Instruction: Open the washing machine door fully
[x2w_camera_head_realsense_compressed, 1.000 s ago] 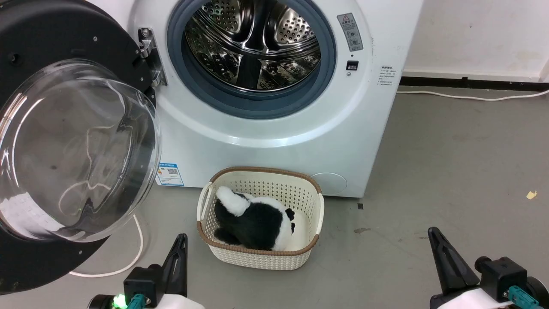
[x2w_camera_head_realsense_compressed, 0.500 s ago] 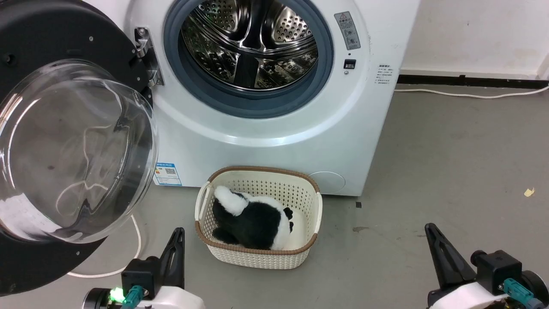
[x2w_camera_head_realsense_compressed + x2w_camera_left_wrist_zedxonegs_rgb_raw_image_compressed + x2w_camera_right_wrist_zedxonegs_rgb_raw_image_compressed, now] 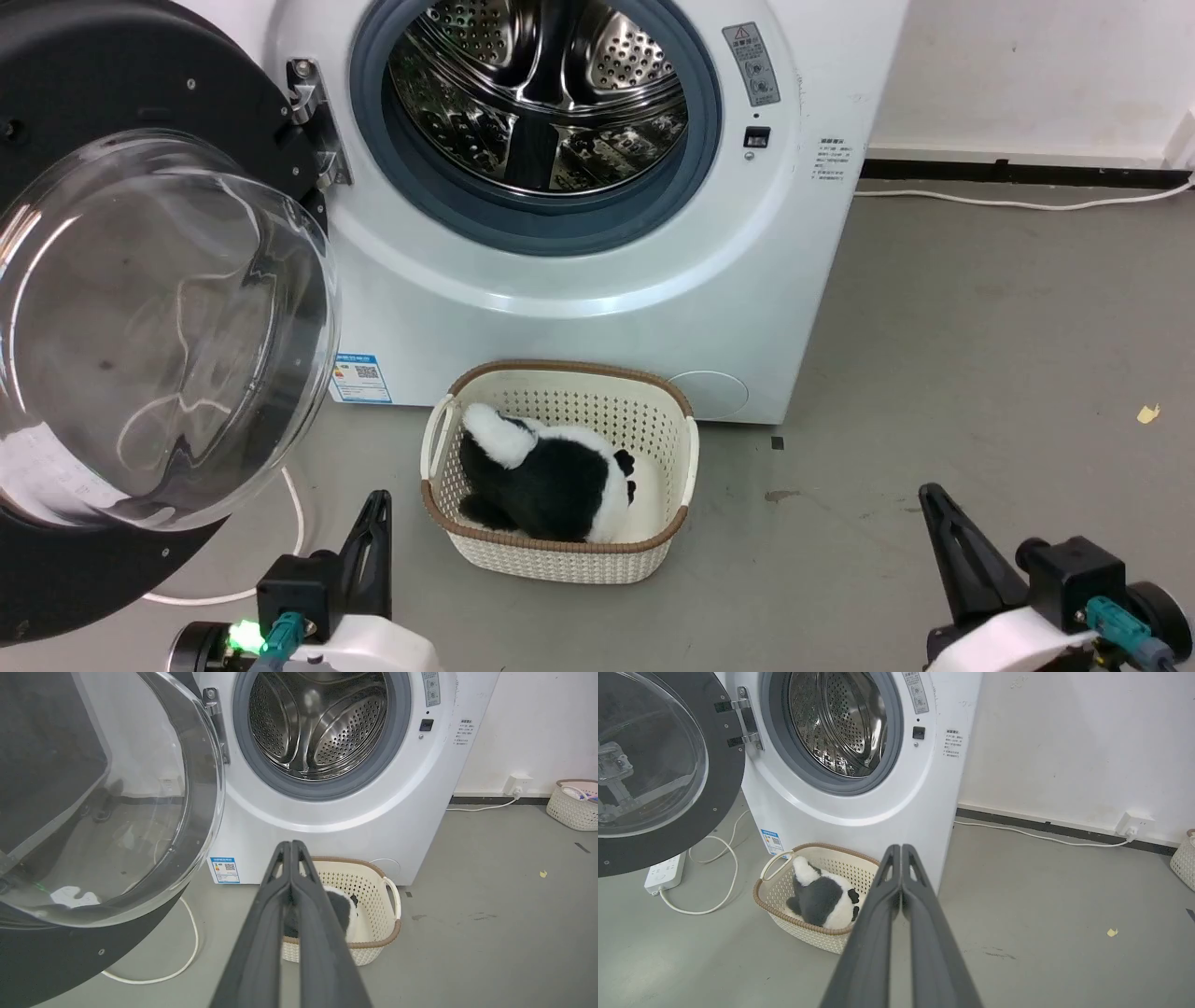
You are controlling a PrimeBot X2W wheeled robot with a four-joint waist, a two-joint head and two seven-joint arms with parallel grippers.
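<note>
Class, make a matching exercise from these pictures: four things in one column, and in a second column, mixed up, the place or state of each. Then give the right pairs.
Column A
1. washing machine door
2. plush toy
3. left claw
4. steel drum

Column B
a. shut, holding nothing
b. standing open on its hinge, at the left of the head view
c. lying in the basket on the floor
d. inside the machine, behind the blue-grey rubber ring

Pairs: 1-b, 2-c, 3-a, 4-d
</note>
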